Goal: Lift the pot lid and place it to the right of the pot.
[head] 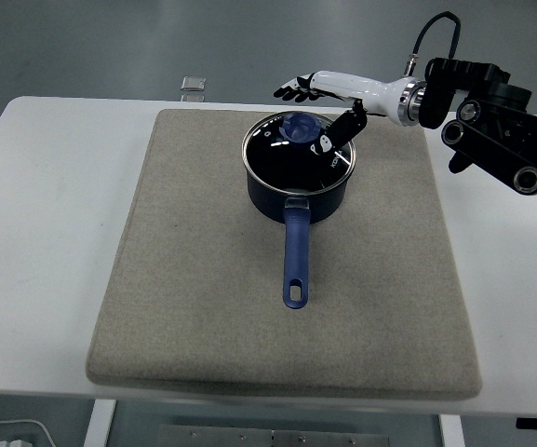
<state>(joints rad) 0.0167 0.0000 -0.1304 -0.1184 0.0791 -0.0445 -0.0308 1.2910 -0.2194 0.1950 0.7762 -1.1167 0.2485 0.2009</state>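
White table (45, 233) — rounded corners, spanning the full width, near edge along the bottom.

Small clear packet-like item (192, 87) — beyond the table's far edge, upper left; too small to identify.

Grey-beige felt mat (203, 307) — large, rectangular, centred on the table, covering most of its depth.

Dark blue saucepan (298, 191) — upright on the far half of the mat, a little right of centre. Long blue handle (295, 258) pointing toward the near edge, hanging hole at its tip.

Pot lid (282, 154) — glass, metal-rimmed, seated flat on the saucepan, not lifted. Blue knob (299, 127) near the lid's far side.

Right hand (328, 107) — white shell with black fingers, reaching in from the upper right, hovering over the far-right part of the lid. Four fingers (293, 91) extended leftward, close together, just beyond the far rim of the pot and apart from the knob. Thumb (338, 135) angled downward, its tip at the lid's right portion, just right of the knob; contact with the glass impossible to confirm. Nothing gripped — fingers and thumb standing apart, knob free between them.

Right arm (496, 126) — black jointed links and a cable loop, entering at the upper right edge, raised above the table's right side.
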